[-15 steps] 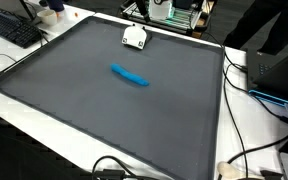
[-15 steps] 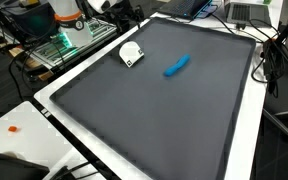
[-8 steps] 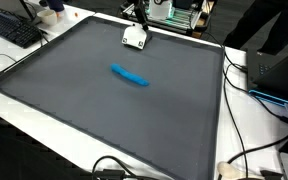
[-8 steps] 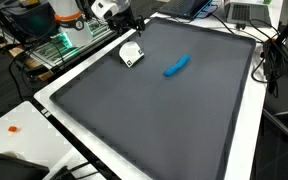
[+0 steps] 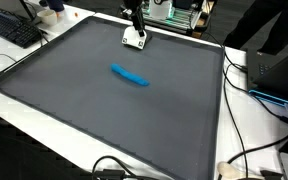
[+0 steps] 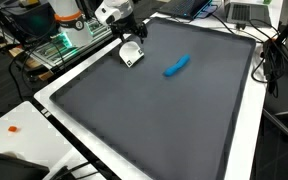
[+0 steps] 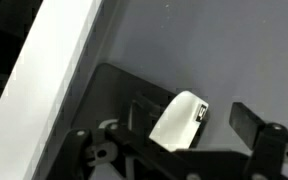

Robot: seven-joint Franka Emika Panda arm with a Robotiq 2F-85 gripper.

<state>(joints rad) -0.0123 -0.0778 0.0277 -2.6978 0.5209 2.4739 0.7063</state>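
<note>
White object (image 5: 135,39) lies near the far edge of the dark mat (image 5: 74,115), well apart from the blue piece (image 5: 130,75). The gripper (image 6: 130,36) hangs just over it, jaws spread and holding nothing. In the wrist view the white object (image 7: 179,120) sits slanted between the fingers and off-centre. I judge a descent from here could land a fingertip on its rounded top, or a closing could twist it and skid it toward the white table rim (image 7: 54,70)
</note>
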